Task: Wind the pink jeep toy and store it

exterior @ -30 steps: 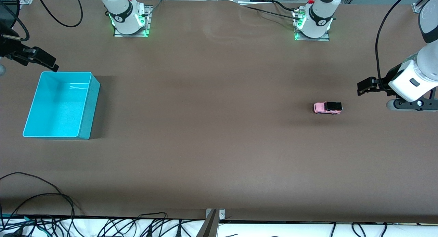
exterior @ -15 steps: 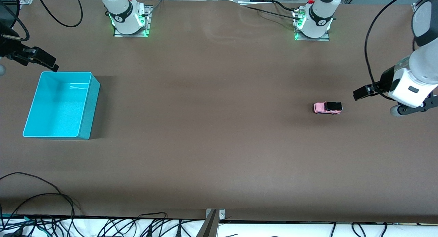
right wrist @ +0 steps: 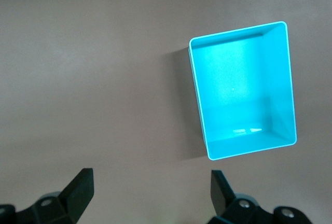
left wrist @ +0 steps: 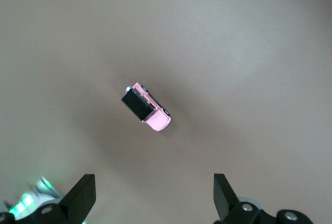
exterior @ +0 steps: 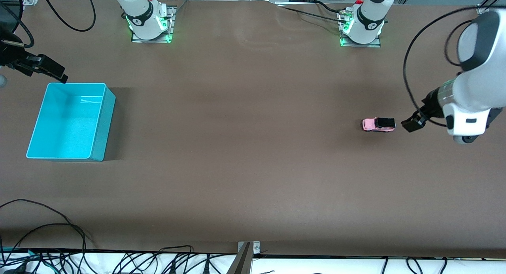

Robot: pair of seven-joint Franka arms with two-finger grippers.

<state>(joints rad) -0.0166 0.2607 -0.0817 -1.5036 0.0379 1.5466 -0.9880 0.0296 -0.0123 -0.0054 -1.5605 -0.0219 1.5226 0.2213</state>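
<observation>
The pink jeep toy [exterior: 378,124] sits on the table [exterior: 245,147]; the left hand [exterior: 411,123], fingers apart, hovers high above the table, still short of it. The right hand [exterior: 47,70], fingers apart, waits well apart from it.

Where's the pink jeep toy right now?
The pink jeep toy stands on the table toward the left arm's end, with the open left gripper still high above the table.

Pale pink jeep toy [exterior: 378,124] with black roof, turquoise bin [exterior: 71,121], brown table [exterior: 245,147]
</observation>
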